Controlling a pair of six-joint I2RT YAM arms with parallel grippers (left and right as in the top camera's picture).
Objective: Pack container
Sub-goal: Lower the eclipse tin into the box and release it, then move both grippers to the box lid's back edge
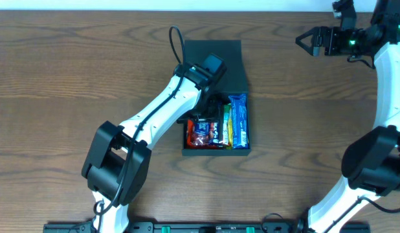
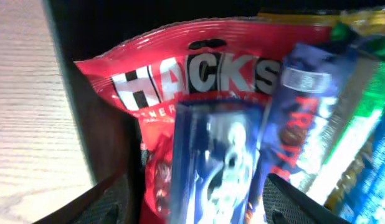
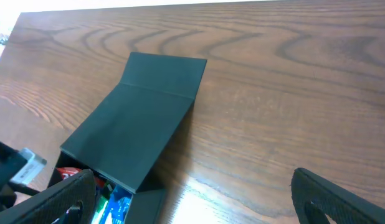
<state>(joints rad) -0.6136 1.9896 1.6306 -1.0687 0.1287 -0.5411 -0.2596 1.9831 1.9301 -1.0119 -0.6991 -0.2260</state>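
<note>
Dark container with lid back, snack packets inside; left hand parted above them, right hand wide.

Dark brown wood-grain table, soft glare, pale strip along far edge

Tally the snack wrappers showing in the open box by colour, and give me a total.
Red packet: 1
Dark blue packets: 2
Green bar: 1
Yellow bar: 1
Bright blue bar: 1
Total: 6 visible in the container
</note>
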